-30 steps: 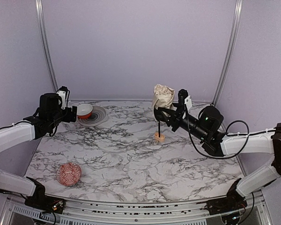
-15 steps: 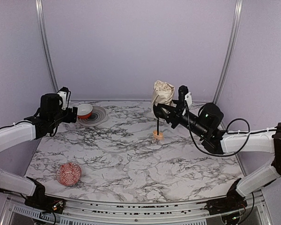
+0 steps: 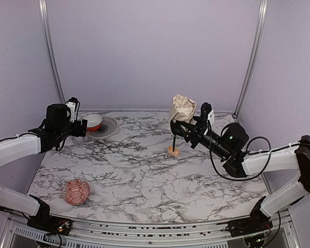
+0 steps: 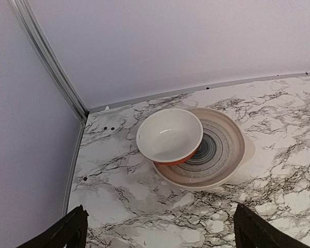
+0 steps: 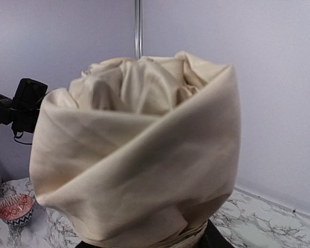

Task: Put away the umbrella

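The umbrella [image 3: 183, 108] stands roughly upright at the table's back middle. Its cream fabric is bunched on top, and a thin black shaft runs down to the tan handle [image 3: 173, 151], which sits at the table surface. My right gripper [image 3: 179, 127] is shut on the lower part of the fabric bundle, reaching in from the right. In the right wrist view the umbrella's fabric [image 5: 139, 150] fills the frame and hides the fingers. My left gripper [image 3: 81, 128] hovers at the far left with its jaws wide open and nothing between them [image 4: 163, 238].
A white bowl with an orange outside [image 4: 169, 135] leans on a ringed grey plate [image 4: 219, 155] in the back left corner, just ahead of the left gripper. A red patterned bowl stands at the front left. Walls close the back and sides.
The right arm has shifted a little to the right, carrying the umbrella's fabric top with it; the handle has stayed at almost the same spot. The left arm has not moved.
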Action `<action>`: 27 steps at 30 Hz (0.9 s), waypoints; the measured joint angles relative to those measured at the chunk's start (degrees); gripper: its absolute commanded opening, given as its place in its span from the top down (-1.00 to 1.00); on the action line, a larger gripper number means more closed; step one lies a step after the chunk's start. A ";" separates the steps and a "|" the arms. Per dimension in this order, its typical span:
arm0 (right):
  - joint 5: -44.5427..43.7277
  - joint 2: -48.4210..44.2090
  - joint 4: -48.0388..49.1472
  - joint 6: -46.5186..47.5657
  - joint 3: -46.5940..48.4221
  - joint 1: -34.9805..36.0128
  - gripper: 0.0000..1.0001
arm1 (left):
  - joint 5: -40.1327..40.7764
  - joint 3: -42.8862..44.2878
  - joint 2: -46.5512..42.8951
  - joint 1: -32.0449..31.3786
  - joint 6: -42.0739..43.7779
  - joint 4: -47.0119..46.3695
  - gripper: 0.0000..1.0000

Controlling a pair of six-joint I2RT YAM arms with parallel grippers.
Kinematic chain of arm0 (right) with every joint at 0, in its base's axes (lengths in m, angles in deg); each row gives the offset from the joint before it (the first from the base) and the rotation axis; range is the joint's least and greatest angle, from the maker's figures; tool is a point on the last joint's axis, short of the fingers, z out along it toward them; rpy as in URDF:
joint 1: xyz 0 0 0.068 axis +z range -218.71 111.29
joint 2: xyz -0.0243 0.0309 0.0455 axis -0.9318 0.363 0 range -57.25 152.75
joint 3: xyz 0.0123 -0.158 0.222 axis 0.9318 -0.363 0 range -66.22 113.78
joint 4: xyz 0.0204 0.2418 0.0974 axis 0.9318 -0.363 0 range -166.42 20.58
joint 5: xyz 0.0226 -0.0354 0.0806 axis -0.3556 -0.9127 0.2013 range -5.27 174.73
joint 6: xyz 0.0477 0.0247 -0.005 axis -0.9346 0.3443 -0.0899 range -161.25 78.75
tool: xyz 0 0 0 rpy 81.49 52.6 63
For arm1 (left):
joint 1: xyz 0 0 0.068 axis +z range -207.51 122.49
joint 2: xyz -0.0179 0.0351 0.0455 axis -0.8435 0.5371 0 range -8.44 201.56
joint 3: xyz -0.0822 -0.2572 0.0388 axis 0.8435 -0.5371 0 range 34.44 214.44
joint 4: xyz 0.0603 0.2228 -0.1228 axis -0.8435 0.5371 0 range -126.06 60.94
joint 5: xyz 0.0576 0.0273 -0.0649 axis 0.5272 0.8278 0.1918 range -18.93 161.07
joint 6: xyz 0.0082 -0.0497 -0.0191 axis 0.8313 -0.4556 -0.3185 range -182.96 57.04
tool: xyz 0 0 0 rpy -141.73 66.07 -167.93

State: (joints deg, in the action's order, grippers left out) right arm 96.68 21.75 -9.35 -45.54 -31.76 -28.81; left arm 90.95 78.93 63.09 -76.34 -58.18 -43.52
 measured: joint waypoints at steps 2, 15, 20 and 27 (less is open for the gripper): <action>0.02 4.35 3.74 0.15 -5.03 0.00 0.51 | -0.37 0.00 0.28 0.00 0.00 -0.02 -0.98; 3.98 20.50 14.86 -0.04 -11.21 -0.17 0.51 | -0.98 0.00 2.34 0.00 0.68 0.00 -0.98; 5.62 14.49 9.40 1.73 -5.18 -0.17 0.51 | -1.44 0.00 2.34 0.00 0.70 0.00 -0.98; 7.72 7.72 5.25 4.61 1.46 -0.17 0.50 | -1.88 0.00 2.34 0.00 0.72 0.00 -0.99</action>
State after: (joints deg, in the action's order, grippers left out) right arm 104.39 29.46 -4.10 -40.93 -30.30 -28.99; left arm 89.07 78.93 65.42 -76.34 -57.46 -43.52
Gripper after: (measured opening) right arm 0.396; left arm 0.993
